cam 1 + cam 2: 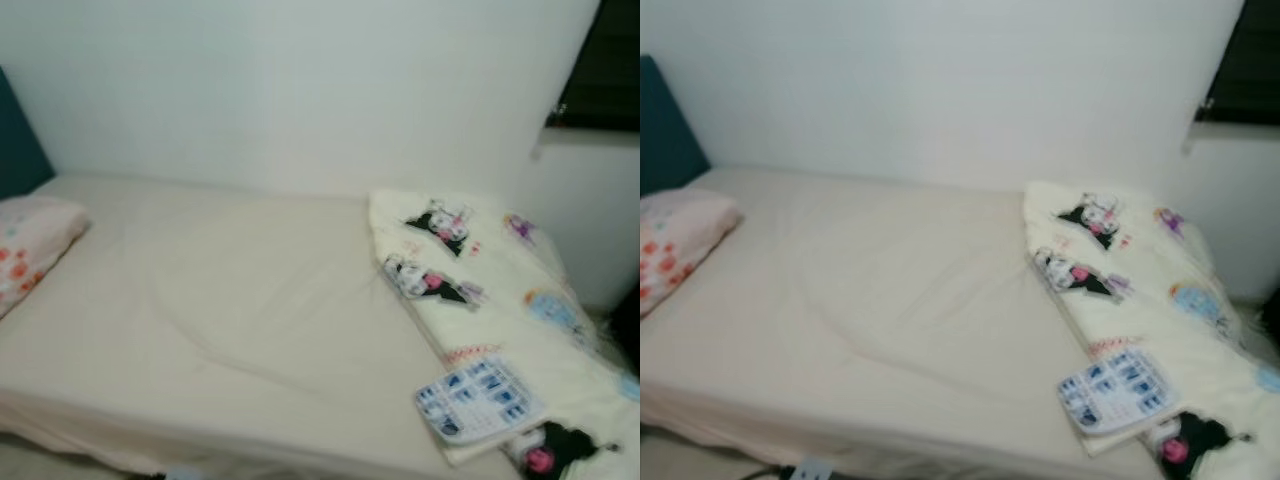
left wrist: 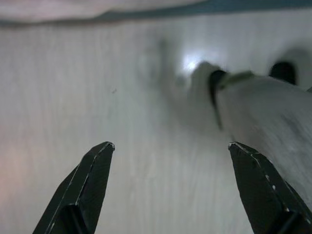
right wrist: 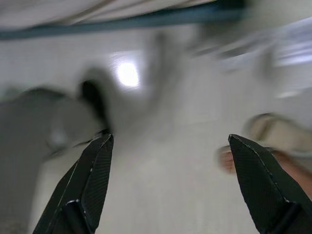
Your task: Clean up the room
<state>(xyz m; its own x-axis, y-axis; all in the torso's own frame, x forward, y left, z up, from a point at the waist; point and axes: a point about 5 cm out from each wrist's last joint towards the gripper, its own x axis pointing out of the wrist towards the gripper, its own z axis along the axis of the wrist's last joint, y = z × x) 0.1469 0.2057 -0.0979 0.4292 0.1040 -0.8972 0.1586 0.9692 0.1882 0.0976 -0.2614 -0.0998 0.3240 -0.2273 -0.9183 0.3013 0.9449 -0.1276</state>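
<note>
Bed: cream sheet, against wall | pillow: 1, floral, at bed's left end | blanket: 1, cartoon print, on bed's right end | booklet: 1, blue-white, on blanket

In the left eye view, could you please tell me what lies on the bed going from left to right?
Floral pillow at the left edge → bare cream sheet → folded cartoon-print blanket along the right side, with a blue-and-white patterned item lying on its near end.

Left gripper and right gripper hang downward, fingers spread.
</note>
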